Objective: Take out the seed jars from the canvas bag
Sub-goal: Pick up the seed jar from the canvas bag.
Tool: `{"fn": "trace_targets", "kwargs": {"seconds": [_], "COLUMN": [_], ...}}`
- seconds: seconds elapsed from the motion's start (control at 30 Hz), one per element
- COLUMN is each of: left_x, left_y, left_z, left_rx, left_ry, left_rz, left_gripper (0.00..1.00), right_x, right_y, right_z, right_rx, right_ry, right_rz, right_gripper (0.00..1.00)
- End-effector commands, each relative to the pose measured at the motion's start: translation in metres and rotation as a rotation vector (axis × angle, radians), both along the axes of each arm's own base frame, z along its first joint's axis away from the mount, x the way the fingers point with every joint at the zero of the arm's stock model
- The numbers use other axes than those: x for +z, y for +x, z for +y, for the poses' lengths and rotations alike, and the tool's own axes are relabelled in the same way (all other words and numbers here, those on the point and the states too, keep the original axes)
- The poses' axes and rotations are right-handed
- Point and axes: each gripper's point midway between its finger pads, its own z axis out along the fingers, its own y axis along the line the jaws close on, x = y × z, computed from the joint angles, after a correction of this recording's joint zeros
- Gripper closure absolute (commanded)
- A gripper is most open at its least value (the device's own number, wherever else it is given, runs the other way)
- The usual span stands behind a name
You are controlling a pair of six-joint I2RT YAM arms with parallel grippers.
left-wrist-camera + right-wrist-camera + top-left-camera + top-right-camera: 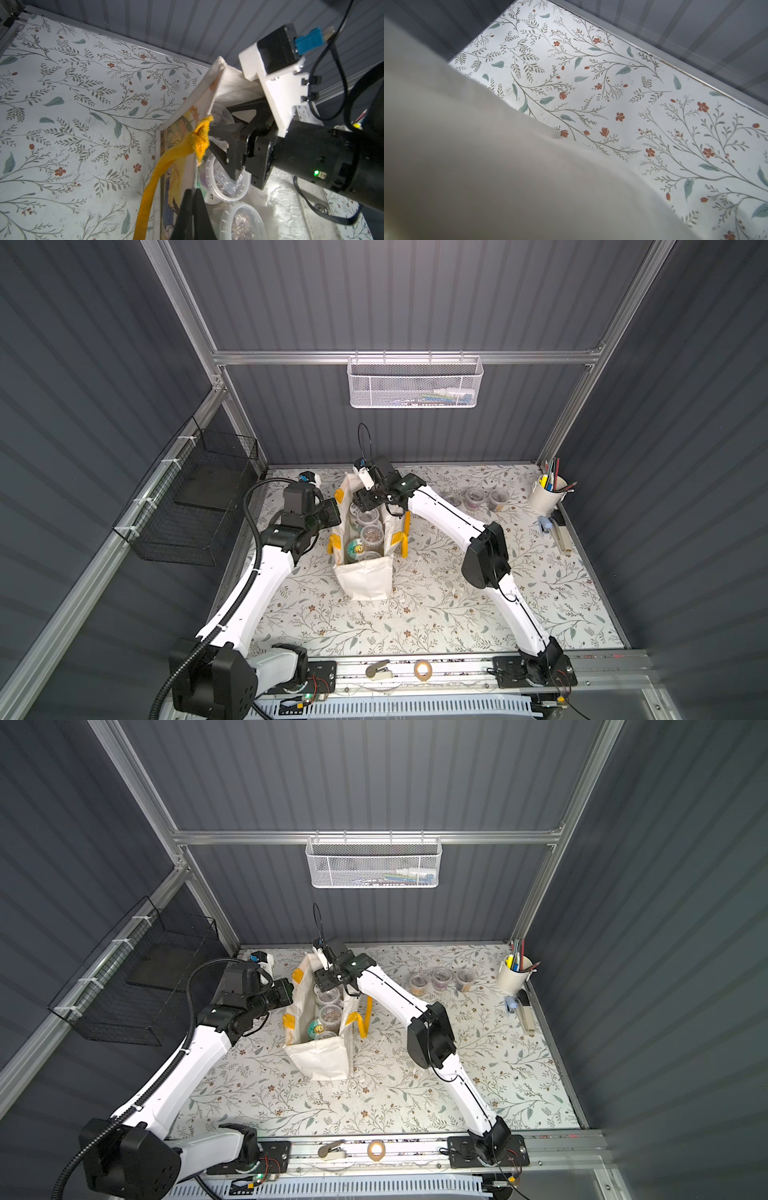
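canvas bag [365,580]: one, upright mid-bench [436,614], mouth open, two yellow handles [405,533] hanging outside.
seed jars in bag [372,536]: at least four lids showing, one of them green and pictured [355,548].
seed jars on bench [473,497]: three, in a row far right, well apart from the bag.
left pincer [192,193]: clenched on the bag's left rim.
right pincer [365,499]: inside the bag's far end, among clear lids; contact impossible to tell.
pen cup [544,497]: one, far right corner.
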Motion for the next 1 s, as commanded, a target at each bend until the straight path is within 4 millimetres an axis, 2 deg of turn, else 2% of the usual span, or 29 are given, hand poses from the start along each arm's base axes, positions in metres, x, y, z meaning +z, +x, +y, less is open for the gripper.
{"fn": "trace_targets", "kwargs": {"seconds": [0.0, 0.2, 0.4, 0.5, 0.6, 0.7, 0.8, 0.97], "left_x": [-0.003, -0.002, -0.003, -0.003, -0.004, -0.005, -0.005, -0.007], "left_y": [-0.001, -0.001, 0.0, 0.0, 0.001, 0.001, 0.002, 0.003], "left_z": [0.001, 0.001, 0.002, 0.002, 0.002, 0.001, 0.001, 0.0], "left_rx": [-0.004, -0.003, -0.001, -0.001, 0.001, -0.001, -0.001, -0.006], "left_ry": [0.01, 0.011, 0.015, 0.017, 0.019, 0.019, 0.017, 0.016], "left_rz": [0.014, 0.012, 0.012, 0.013, 0.016, 0.018, 0.016, 0.017], "left_gripper": [1.0, 1.0, 1.0, 1.0, 1.0, 1.0, 1.0, 1.0], "right_x": [0.046, 0.101, 0.151, 0.176, 0.194, 0.197, 0.189, 0.142], "right_y": [-0.003, -0.015, -0.036, -0.048, -0.055, -0.06, -0.058, -0.046], "right_z": [-0.012, -0.017, -0.029, -0.044, -0.069, -0.101, -0.143, -0.227], "right_rx": [-0.005, 0.016, 0.062, 0.072, 0.053, 0.008, -0.082, -0.298], "right_ry": [0.044, 0.137, 0.259, 0.34, 0.399, 0.407, 0.378, 0.304], "right_rz": [-0.046, -0.11, -0.146, -0.152, -0.16, -0.167, -0.177, -0.137], "right_gripper": [0.32, 0.31, 0.31, 0.31, 0.31, 0.31, 0.3, 0.3]}}
